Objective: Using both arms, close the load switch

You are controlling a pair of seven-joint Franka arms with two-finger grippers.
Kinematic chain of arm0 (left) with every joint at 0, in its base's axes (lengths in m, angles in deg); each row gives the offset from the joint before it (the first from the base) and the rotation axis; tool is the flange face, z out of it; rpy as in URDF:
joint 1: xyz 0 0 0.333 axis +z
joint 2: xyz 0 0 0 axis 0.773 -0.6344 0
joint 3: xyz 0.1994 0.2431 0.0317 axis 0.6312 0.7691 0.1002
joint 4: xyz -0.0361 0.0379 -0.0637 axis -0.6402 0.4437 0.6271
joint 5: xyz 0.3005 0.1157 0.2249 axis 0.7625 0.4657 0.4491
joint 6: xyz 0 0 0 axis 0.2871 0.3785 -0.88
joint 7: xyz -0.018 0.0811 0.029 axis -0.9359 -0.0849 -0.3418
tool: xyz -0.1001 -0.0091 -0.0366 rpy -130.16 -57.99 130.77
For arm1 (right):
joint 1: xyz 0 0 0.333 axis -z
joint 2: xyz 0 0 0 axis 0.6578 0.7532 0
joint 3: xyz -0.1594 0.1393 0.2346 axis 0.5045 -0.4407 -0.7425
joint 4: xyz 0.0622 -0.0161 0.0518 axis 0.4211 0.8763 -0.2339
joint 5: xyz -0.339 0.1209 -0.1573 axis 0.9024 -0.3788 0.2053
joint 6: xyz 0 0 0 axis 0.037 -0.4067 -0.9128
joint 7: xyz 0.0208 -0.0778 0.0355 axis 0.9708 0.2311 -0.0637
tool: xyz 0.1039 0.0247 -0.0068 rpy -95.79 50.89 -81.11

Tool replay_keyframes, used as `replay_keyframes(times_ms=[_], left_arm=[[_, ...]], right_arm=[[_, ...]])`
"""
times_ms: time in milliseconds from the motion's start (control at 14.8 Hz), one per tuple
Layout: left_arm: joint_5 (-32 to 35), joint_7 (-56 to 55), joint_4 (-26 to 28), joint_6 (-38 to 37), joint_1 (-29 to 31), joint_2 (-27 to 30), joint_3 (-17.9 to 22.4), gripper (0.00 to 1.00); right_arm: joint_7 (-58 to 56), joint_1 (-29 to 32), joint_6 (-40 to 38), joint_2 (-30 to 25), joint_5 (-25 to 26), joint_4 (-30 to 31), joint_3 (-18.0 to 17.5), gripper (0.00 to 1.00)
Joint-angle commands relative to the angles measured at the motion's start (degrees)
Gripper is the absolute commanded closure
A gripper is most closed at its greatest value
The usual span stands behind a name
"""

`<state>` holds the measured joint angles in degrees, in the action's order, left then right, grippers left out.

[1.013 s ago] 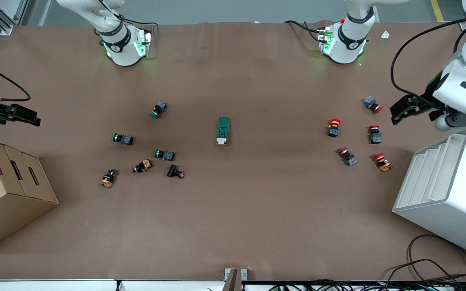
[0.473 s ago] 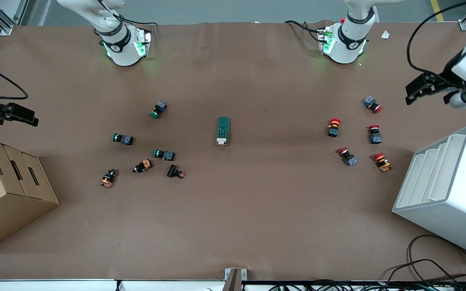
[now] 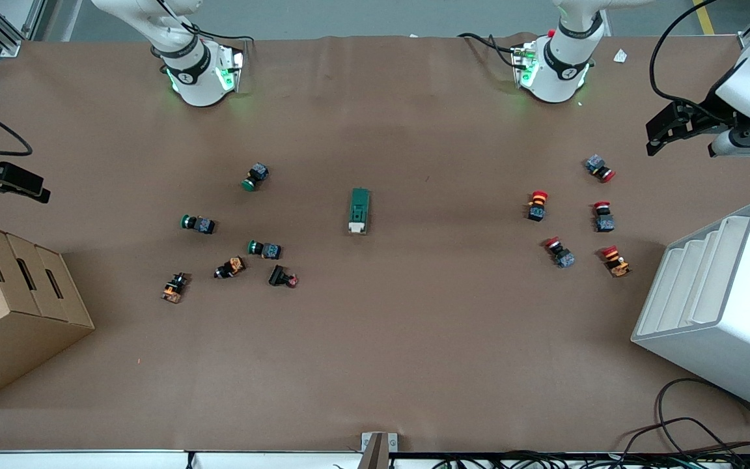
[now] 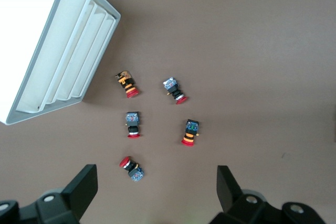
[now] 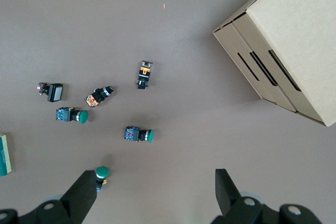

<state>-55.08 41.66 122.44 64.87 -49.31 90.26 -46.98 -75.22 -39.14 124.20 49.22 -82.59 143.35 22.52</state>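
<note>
Start of approach; load switch not yet touched.

Right claw point(image 3: 7, 182), at the right arm's end of the bench, above the cardboard box point(image 3: 13, 299), well apart from the load switch; fingers point(image 5: 84, 195) spread wide in the right wrist view, nothing between them.

Green and orange push buttons point(image 3: 232, 241) scattered on the bench between right claw and load switch.

Load switch point(image 3: 359, 210) flat near mid-bench, roughly midway between the two arm bases, well apart from every button. Long axis toward and away from the front camera; white lever tab point(image 3: 356, 227) at the camera-near end, green body at the base-near end. One side only at the frame edge of the right wrist view point(image 5: 4, 156).

Red push buttons point(image 3: 570, 218) grouped between load switch and left claw; white tiered rack point(image 3: 720, 306) beside them.

Left claw point(image 3: 668, 127) at the left arm's end, above the bench by the red buttons; fingers point(image 4: 84, 187) wide apart, empty.

Judged: neither arm clearly nearer; each to travel inward toward the switch.
</note>
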Motion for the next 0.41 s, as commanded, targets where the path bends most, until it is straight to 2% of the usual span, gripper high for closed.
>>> replay_keyframes(times_ms=[0, 338], left_arm=[[-1.55, 1.73, -0.5, -0.43, 0.36, 0.84, 0.0, 0.0], [-2.08, 1.03, -0.85, -1.66, 0.18, 0.75, 0.0, 0.0]], right_arm=[[0.16, 1.0, -1.54, -0.66, 0.0, -0.51, -1.03, 0.0], [-0.01, 0.2, -7.17, -1.45, 0.0, 0.1, -1.38, 0.0]])
